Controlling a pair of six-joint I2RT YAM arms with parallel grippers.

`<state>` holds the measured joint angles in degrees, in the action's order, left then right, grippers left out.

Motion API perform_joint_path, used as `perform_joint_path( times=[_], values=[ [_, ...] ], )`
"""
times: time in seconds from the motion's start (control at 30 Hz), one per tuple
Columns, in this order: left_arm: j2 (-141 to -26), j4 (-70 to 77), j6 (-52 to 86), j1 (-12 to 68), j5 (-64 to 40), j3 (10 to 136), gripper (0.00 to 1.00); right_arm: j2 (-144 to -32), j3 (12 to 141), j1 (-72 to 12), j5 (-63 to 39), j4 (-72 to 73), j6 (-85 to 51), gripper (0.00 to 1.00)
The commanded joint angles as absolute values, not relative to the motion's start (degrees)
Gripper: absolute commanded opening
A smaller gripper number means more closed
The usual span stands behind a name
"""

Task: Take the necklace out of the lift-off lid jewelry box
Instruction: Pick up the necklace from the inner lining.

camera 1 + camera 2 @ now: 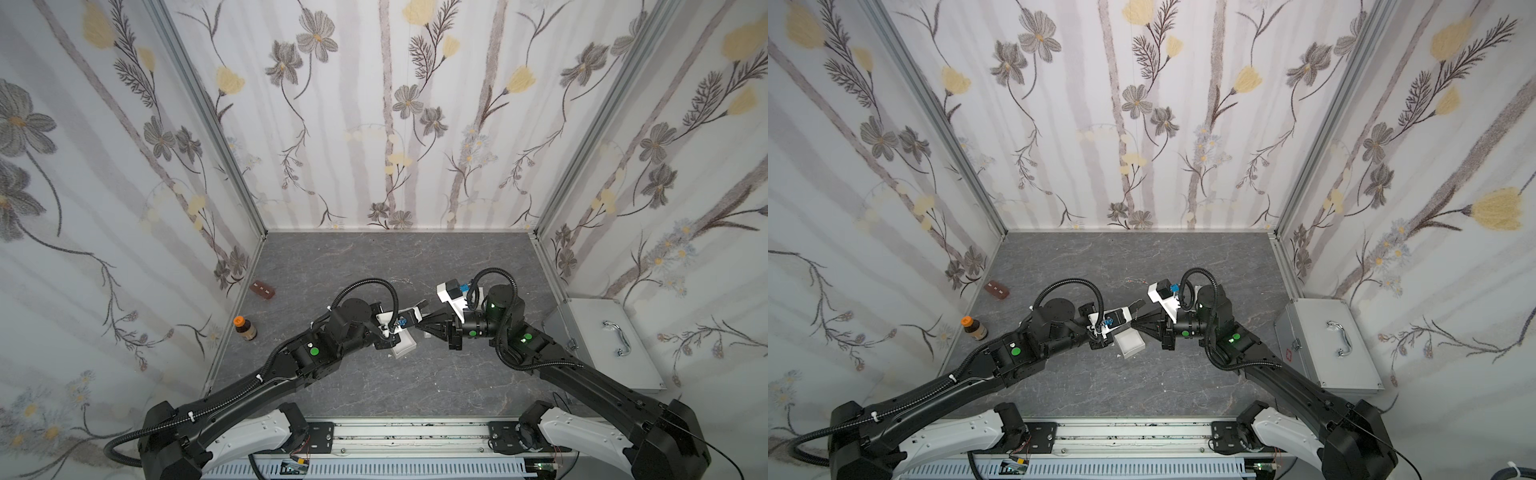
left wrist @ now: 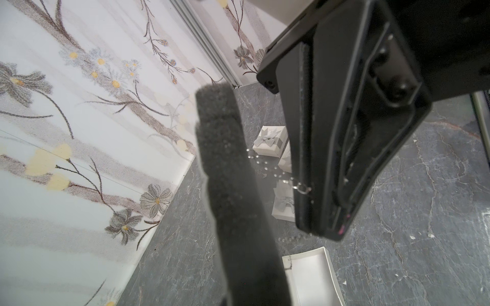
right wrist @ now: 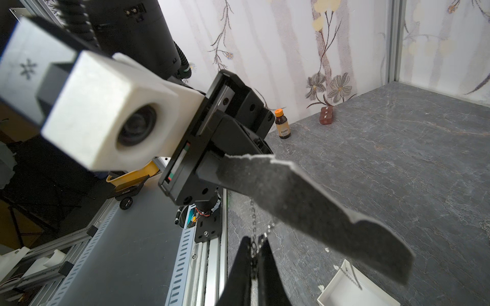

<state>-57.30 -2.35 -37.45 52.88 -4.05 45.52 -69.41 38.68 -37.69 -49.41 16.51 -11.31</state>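
Closest to the lens, a grey foam pad [image 2: 233, 185], on the left gripper's own finger above the table [image 1: 1142, 257]. Just beside it, right gripper [image 3: 253, 251] pinched tight on the necklace [image 3: 253, 214], thin chain hanging from under the foam to the fingertips. Lower down, more chain draped on the rim of the open white box [image 3: 339, 291], resting on the table.

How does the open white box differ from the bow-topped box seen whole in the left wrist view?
The open box has no lid and shows a plain white inside; the bow-topped box is closed. The bow-topped box wears a grey ribbon bow; the open box is bare, with a bit of the necklace at its rim. Both are white, squarish and on the grey table.
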Motion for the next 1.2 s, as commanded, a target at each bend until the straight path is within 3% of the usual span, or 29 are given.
perform_joint_path(
  times=[0.0, 0.43, 1.17],
  values=[
    [-57.2, 0.1, -37.0, 52.9, -3.8, 45.4, 0.04, -69.1, 38.6, -37.7, -50.0, 18.1, -11.1, 0.03],
    [-59.1, 3.6, -34.0, 52.9, -5.1, 42.1, 0.04, -68.0, 39.3, -37.7, -50.4, 19.8, -13.2, 0.0],
    [-66.3, 10.4, -25.2, 52.9, -15.8, 38.7, 0.01, -72.7, 45.2, -36.3, -47.5, 17.8, -14.1, 0.0]
  ],
)
